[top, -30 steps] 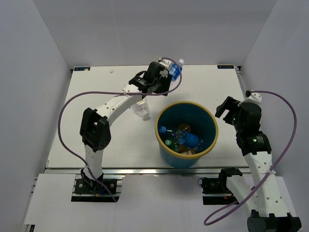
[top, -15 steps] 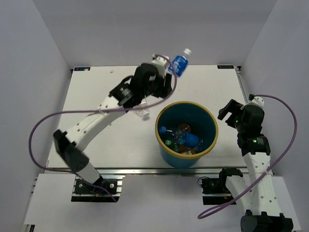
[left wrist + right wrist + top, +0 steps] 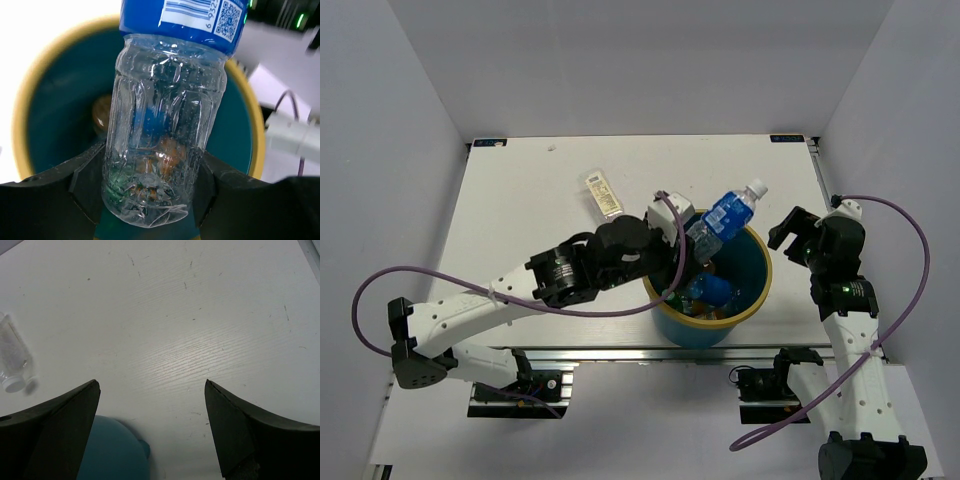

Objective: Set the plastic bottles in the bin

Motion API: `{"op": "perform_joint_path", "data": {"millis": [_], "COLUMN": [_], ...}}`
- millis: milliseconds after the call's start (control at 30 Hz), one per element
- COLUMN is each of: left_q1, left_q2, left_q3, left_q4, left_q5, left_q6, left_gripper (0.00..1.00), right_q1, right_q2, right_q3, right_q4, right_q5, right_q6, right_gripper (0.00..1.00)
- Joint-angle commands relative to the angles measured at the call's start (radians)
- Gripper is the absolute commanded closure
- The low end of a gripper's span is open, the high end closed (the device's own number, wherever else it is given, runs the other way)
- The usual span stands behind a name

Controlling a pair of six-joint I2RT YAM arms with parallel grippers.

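My left gripper (image 3: pixel 686 256) is opening around the base of the clear blue-labelled bottle (image 3: pixel 725 215) and has it tilted over the teal bin (image 3: pixel 767 270). In the left wrist view the bottle (image 3: pixel 160 125) sits between both black fingers, with the bin's yellow rim (image 3: pixel 22 115) below it. Several bottles lie inside the bin, among them a blue one (image 3: pixel 712 290) and a green one (image 3: pixel 670 296). The clear square cream-labelled bottle (image 3: pixel 603 193) lies on the table beyond the bin, to its left. My right gripper (image 3: pixel 798 230) is open and empty to the right of the bin.
The white table (image 3: pixel 520 230) is walled in by grey panels on three sides. In the right wrist view the bin's outer wall (image 3: pixel 110 452) is at the bottom left and a clear bottle (image 3: pixel 12 357) is at the left edge. A purple cable loops off each arm.
My left arm has swung from the far middle of the table to above the bin, carrying the blue-labelled bottle. The square bottle is now uncovered. The right arm has barely moved.
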Motion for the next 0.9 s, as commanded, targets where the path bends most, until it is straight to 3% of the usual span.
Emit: {"op": "perform_joint_path", "data": {"millis": [0,100,300,500,533,700,867], "left_q1": [-0.04,-0.054,-0.055,-0.032,-0.008,0.34,0.555], "left_q2": [-0.049,-0.049,-0.006,0.018,0.018,0.026,0.133], "left_q3": [-0.052,-0.046,0.079,0.178,0.179,0.13,0.09], "left_q4": [0.001,-0.011,-0.057,-0.1,-0.111,-0.126,-0.148], "left_q5": [-0.041,-0.078,-0.182,-0.566,-0.583,-0.425,-0.233], "left_q6": [-0.041,-0.039,-0.005,-0.025,-0.045,-0.145,-0.218], "left_gripper": [0.35,0.03,0.02,0.02,0.02,0.02,0.02], "right_q1": [-0.009,-0.01,-0.012,-0.016,-0.018,-0.027,-0.039], "right_q2": [-0.004,0.005,0.014,0.023,0.028,0.051,0.063], "right_q3": [-0.01,-0.011,-0.01,-0.013,-0.014,-0.046,-0.057], "right_q4": [0.051,0.057,0.058,0.065,0.065,0.092,0.103], "right_q5": [-0.009,-0.017,-0.02,-0.014,-0.012,-0.006,0.009], "right_q6": [-0.009,-0.01,-0.012,-0.006,-0.001,0.009,0.019], "right_gripper": [0.11,0.11,0.11,0.11,0.11,0.11,0.11]}}
